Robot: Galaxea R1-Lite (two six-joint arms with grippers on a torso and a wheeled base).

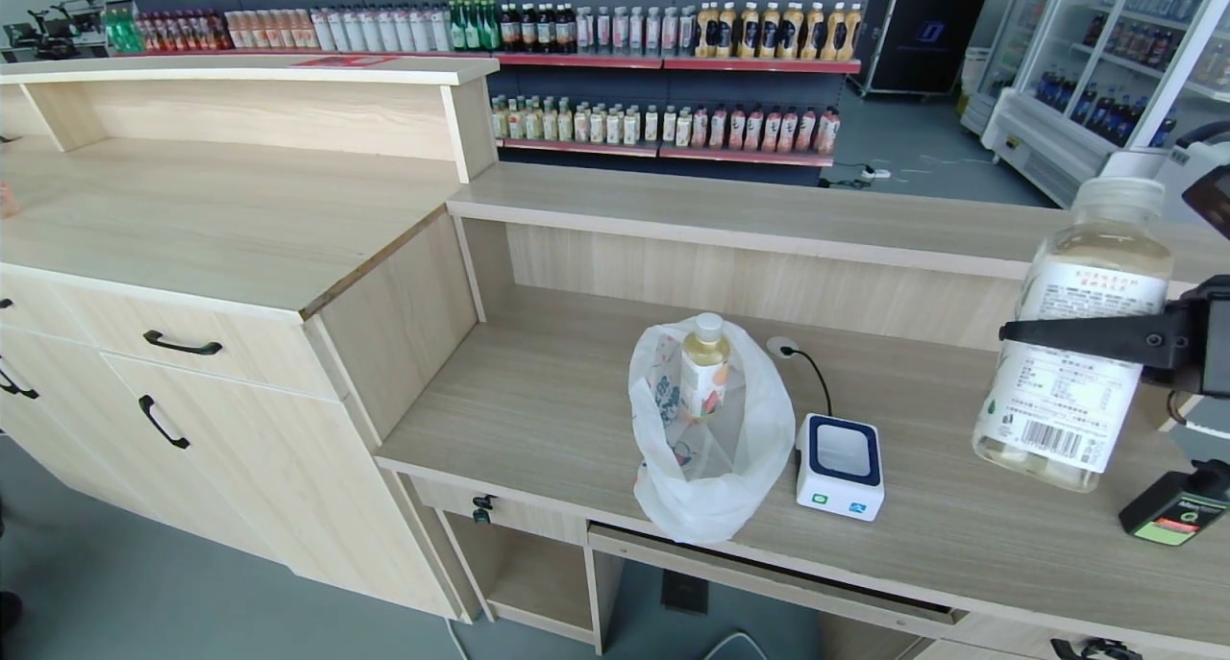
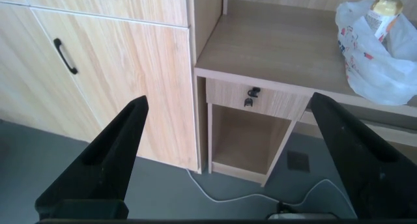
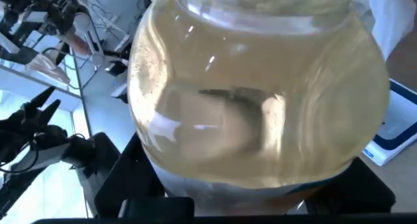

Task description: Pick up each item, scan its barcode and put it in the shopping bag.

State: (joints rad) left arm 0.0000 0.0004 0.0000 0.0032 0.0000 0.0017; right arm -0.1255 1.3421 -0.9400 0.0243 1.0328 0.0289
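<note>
Pale-yellow bottle hangs clamped in my right jaws above the tabletop, unscanned, I judge; a second bottle already stands in the shopping bag beside the scanner; my left jaws gape empty.

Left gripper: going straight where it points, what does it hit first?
Likely the counter's raised back part, or something beyond it; the open left gripper points almost level, above the tabletop, though depth is unclear.

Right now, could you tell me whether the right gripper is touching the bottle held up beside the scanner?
Touching. The head view shows the right gripper clamped across the bottle at its label.
</note>
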